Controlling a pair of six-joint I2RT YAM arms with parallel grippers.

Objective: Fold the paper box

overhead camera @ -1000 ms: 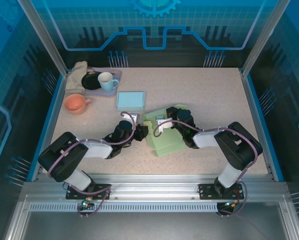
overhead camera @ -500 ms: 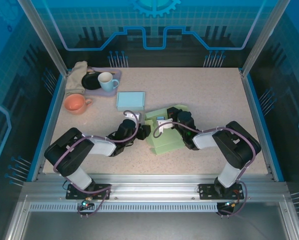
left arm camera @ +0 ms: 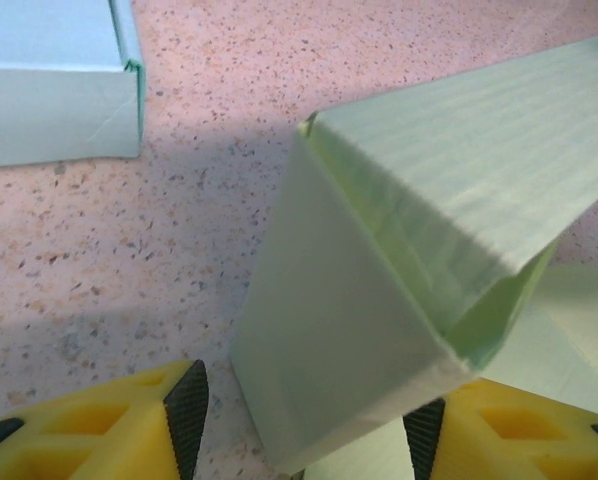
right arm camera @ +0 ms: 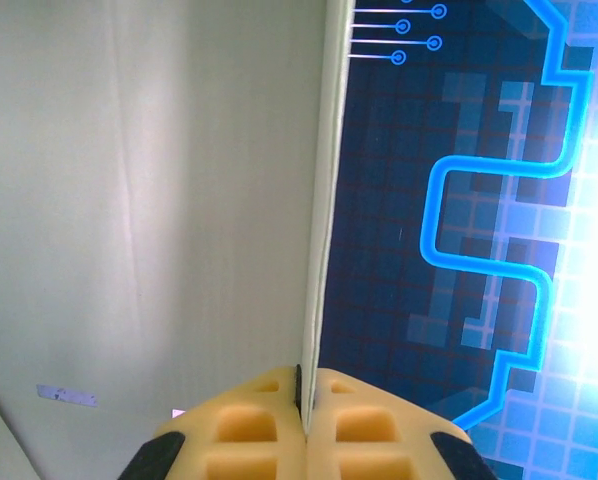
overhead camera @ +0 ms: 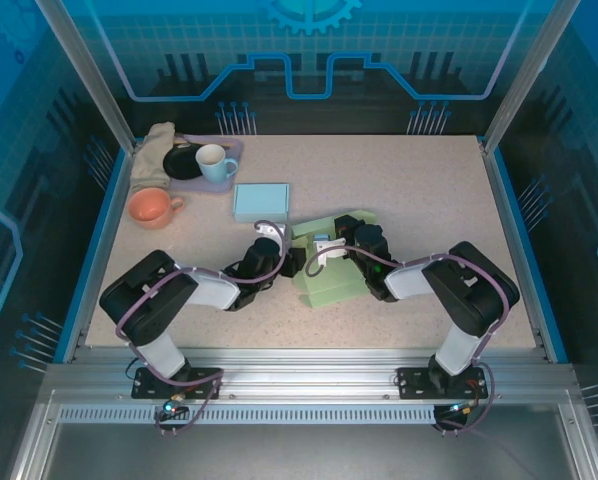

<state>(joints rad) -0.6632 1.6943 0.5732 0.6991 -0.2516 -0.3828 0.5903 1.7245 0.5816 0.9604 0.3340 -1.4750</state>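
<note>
The light green paper box (overhead camera: pixel 331 275) lies partly folded at the table's middle. In the left wrist view one raised wall and corner of the paper box (left arm camera: pixel 379 270) stands between my yellow fingers (left arm camera: pixel 99 430). My left gripper (left arm camera: pixel 304 420) is open around that wall, with a gap at the left pad. From above, the left gripper (overhead camera: pixel 292 262) sits at the box's left side. My right gripper (right arm camera: pixel 305 385) is shut on the thin edge of an upright panel of the paper box (right arm camera: pixel 159 200). From above, the right gripper (overhead camera: pixel 344 232) is at the box's far side.
A closed pale blue box (overhead camera: pixel 261 201) lies just behind the green one, also seen as the pale blue box (left arm camera: pixel 54 85). An orange cup (overhead camera: pixel 151 207), a purple tray (overhead camera: pixel 229 150) with a blue mug (overhead camera: pixel 215 160) and a beige cloth (overhead camera: pixel 155 152) sit at the far left.
My left arm has reached to the right, bringing its gripper up to the box's left wall. The right gripper has kept its pinch on the panel, hardly moving.
</note>
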